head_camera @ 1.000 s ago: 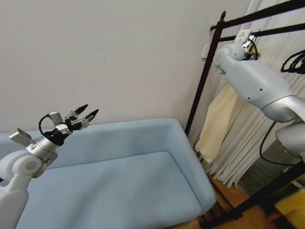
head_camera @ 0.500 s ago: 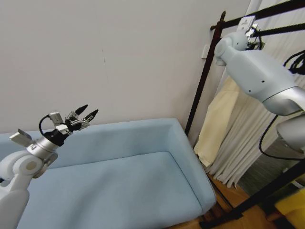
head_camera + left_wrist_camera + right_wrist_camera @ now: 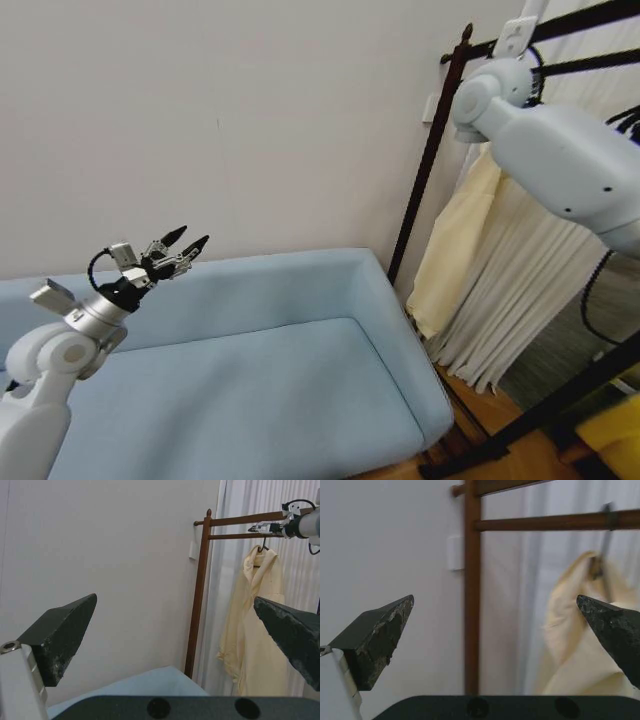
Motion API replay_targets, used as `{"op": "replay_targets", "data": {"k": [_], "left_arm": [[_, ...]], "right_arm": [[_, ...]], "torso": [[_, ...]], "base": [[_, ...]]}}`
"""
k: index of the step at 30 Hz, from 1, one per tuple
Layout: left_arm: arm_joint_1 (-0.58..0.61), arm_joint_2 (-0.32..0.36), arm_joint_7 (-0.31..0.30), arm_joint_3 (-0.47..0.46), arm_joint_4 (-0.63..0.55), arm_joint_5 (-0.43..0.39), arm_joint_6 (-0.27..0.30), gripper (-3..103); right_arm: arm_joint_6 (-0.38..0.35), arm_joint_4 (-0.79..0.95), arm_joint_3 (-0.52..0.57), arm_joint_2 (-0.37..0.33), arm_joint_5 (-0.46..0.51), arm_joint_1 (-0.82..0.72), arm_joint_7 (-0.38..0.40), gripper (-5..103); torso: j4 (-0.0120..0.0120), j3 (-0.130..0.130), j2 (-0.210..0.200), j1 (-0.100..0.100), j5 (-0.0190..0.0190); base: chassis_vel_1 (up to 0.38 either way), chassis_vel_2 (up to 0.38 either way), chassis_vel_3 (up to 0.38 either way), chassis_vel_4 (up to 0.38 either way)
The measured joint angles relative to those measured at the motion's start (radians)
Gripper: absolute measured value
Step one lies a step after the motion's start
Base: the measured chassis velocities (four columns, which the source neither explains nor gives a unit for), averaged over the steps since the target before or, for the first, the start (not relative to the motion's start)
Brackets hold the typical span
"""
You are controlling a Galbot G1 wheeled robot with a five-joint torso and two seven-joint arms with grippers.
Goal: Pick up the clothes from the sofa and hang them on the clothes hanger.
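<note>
Since shirt (image 3: 250, 630) is hung on rack (image 3: 200, 595), right gripper (image 3: 494, 600) was raised clear, wide. Left gripper (image 3: 191, 238) parked wide over sofa (image 3: 250, 400).

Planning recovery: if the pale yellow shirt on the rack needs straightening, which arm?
Right, probably. The right gripper is up at the dark wooden rail above the pale yellow shirt, jaws open; the left gripper hovers over the light blue sofa.
</note>
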Motion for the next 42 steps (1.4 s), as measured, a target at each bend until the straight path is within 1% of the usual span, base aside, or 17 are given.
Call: {"op": "replay_targets", "data": {"k": [2, 4, 9, 12, 13, 14, 17, 19, 22, 23, 26, 28, 31, 32, 34, 37, 42], "left_arm": [[0.026, -0.015, 0.000, -0.007, -0.003, 0.013, -0.001, 100], [0.056, -0.030, 0.000, -0.012, -0.008, 0.025, -0.004, 100], [0.105, -0.062, -0.011, -0.019, -0.029, 0.048, -0.010, 100], [0.150, -0.099, -0.069, -0.017, -0.055, 0.085, -0.037, 100], [0.165, -0.111, -0.090, -0.015, -0.063, 0.099, -0.045, 100], [0.165, -0.111, -0.090, -0.015, -0.063, 0.099, -0.045, 100], [0.210, -0.140, -0.152, -0.008, -0.084, 0.146, -0.068, 100], [0.221, -0.149, -0.171, -0.005, -0.089, 0.162, -0.073, 100], [0.259, -0.192, -0.250, 0.005, -0.111, 0.217, -0.092, 100], [0.259, -0.192, -0.250, 0.005, -0.111, 0.217, -0.092, 100], [0.304, -0.245, -0.296, 0.007, -0.147, 0.278, -0.103, 100], [0.316, -0.257, -0.302, 0.008, -0.154, 0.298, -0.111, 100], [0.366, -0.302, -0.319, 0.010, -0.181, 0.390, -0.141, 100], [0.366, -0.302, -0.319, 0.010, -0.181, 0.390, -0.141, 100], [0.397, -0.330, -0.325, 0.005, -0.194, 0.425, -0.153, 100], [0.414, -0.358, -0.333, 0.009, -0.199, 0.453, -0.161, 100], [0.412, -0.364, -0.333, 0.020, -0.199, 0.468, -0.163, 100]], "right_arm": [[0.007, 0.091, 0.004, -0.065, 0.014, -0.033, -0.159, 100], [0.025, 0.158, 0.013, -0.107, 0.015, -0.070, -0.260, 100], [0.074, 0.272, 0.038, -0.159, 0.043, -0.149, -0.311, 100], [0.114, 0.411, 0.038, -0.248, 0.056, -0.227, -0.398, 100], [0.127, 0.459, 0.034, -0.282, 0.055, -0.253, -0.426, 100], [0.127, 0.459, 0.034, -0.282, 0.055, -0.253, -0.426, 100], [0.180, 0.590, 0.045, -0.382, 0.044, -0.357, -0.494, 100], [0.193, 0.616, 0.053, -0.404, 0.039, -0.388, -0.504, 100], [0.251, 0.707, 0.087, -0.483, -0.019, -0.527, -0.529, 100], [0.251, 0.707, 0.087, -0.483, -0.019, -0.527, -0.529, 100], [0.312, 0.772, 0.101, -0.548, -0.106, -0.649, -0.556, 100], [0.333, 0.791, 0.097, -0.567, -0.121, -0.671, -0.559, 100], [0.414, 0.878, 0.079, -0.638, -0.194, -0.780, -0.567, 100], [0.414, 0.878, 0.079, -0.638, -0.194, -0.780, -0.567, 100], [0.455, 0.911, 0.083, -0.643, -0.289, -0.875, -0.535, 100], [0.503, 0.884, 0.086, -0.624, -0.352, -0.936, -0.519, 100], [0.530, 0.808, 0.086, -0.577, -0.351, -0.903, -0.515, 100]], "torso": [[-0.0006, 0.000, 0.000, 0.000, 0.0001], [-0.0008, 0.000, 0.000, 0.000, 0.0000], [0.0001, 0.000, 0.000, 0.000, -0.0002], [0.0006, 0.000, 0.000, 0.000, -0.0004], [-0.0002, 0.000, 0.000, 0.000, -0.0003], [-0.0002, 0.000, 0.000, 0.000, -0.0003], [-0.0007, 0.000, 0.000, 0.000, 0.0003], [-0.0009, 0.000, 0.000, 0.000, 0.0004], [0.0000, 0.000, 0.000, 0.000, -0.0004], [0.0000, 0.000, 0.000, 0.000, -0.0004], [-0.0001, 0.000, 0.000, 0.000, 0.0002], [0.0000, 0.000, 0.000, 0.000, 0.0001], [-0.0008, 0.000, 0.000, 0.000, -0.0001], [-0.0008, 0.000, 0.000, 0.000, -0.0001], [-0.0005, 0.000, 0.000, 0.000, -0.0002], [0.0002, 0.000, 0.000, 0.000, -0.0002], [-0.0003, 0.000, 0.000, 0.000, 0.0000]], "base": [[0.000, 0.000, 0.000, 0.000], [0.000, 0.000, 0.000, 0.000], [0.000, 0.000, 0.000, 0.000], [0.000, 0.000, 0.000, 0.000], [0.000, 0.000, 0.000, 0.000], [0.000, 0.000, 0.000, 0.000], [0.000, 0.000, 0.000, 0.000], [0.000, 0.000, 0.000, 0.000], [0.000, 0.000, 0.000, 0.000], [0.000, 0.000, 0.000, 0.000], [0.000, 0.000, 0.000, 0.000], [0.000, 0.000, 0.000, 0.000], [0.000, 0.000, 0.000, 0.000], [0.000, 0.000, 0.000, 0.000], [0.000, 0.000, 0.000, 0.000], [0.000, 0.000, 0.000, 0.000], [0.000, 0.000, 0.000, 0.000]]}}
